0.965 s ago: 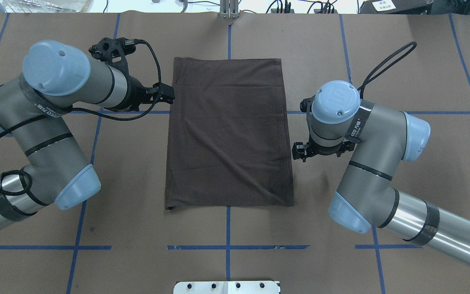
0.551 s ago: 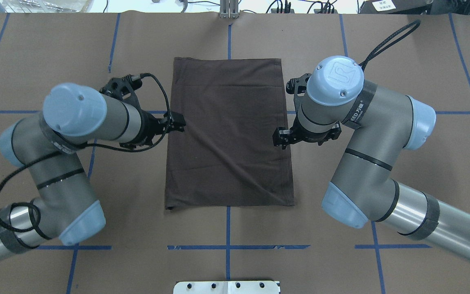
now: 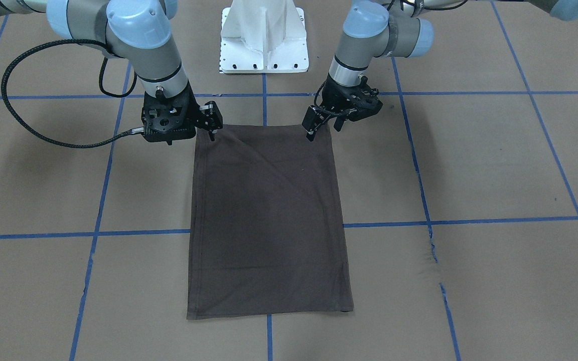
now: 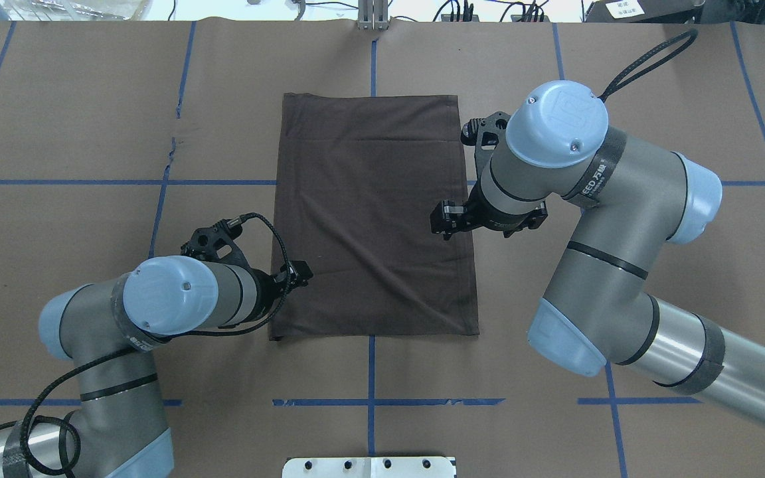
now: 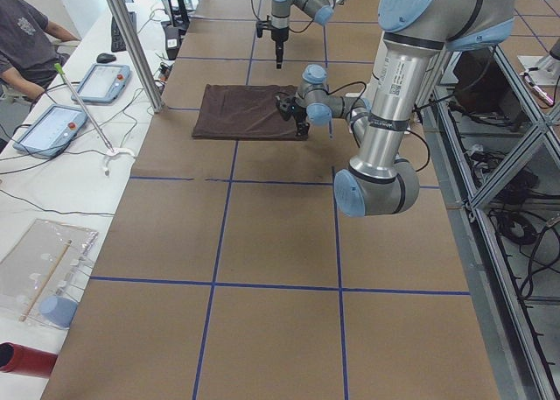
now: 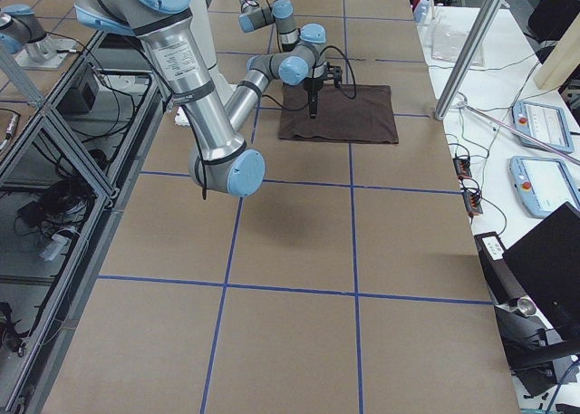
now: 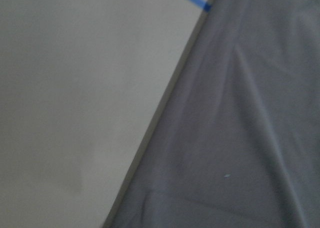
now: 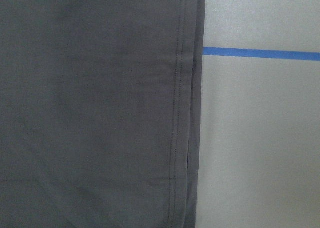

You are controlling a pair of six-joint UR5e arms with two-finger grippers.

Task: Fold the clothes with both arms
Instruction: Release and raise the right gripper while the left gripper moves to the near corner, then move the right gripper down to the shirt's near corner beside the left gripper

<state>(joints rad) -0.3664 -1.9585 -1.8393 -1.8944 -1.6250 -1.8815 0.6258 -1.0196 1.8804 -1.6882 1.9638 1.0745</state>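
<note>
The T-shirt (image 4: 372,212) is on my screens as a flat, dark brown rectangle, folded in at the sides, with only faint creases across it. It lies mid-table straight out from the white pedestal (image 3: 264,45). Its long sides run from the robot's edge of the table toward the operators' edge, and its short sides are square to the blue tape lines (image 4: 369,372) on the brown paper table cover (image 4: 655,119).

The left gripper (image 3: 324,129) is at the shirt's left long edge, by the corner nearest the robot. From the front camera I read its two fingers as spread apart with nothing between them. The lower fingertip sits right over the cloth's edge, but I cannot tell whether it touches. The left wrist camera gives me only that edge running diagonally, bare paper beside it and a scrap of blue tape at the top.

The right gripper (image 4: 444,222) hangs over the shirt's right long edge, raised off the cloth. Its jaws are wide open. No cloth is lifted under it. Its wrist camera shows the stitched hem lying flat, with a tape line meeting it from the side.

The left arm (image 4: 176,305) is folded low at the robot's side of the table, and the right arm (image 4: 595,179) reaches in higher from the right.
</note>
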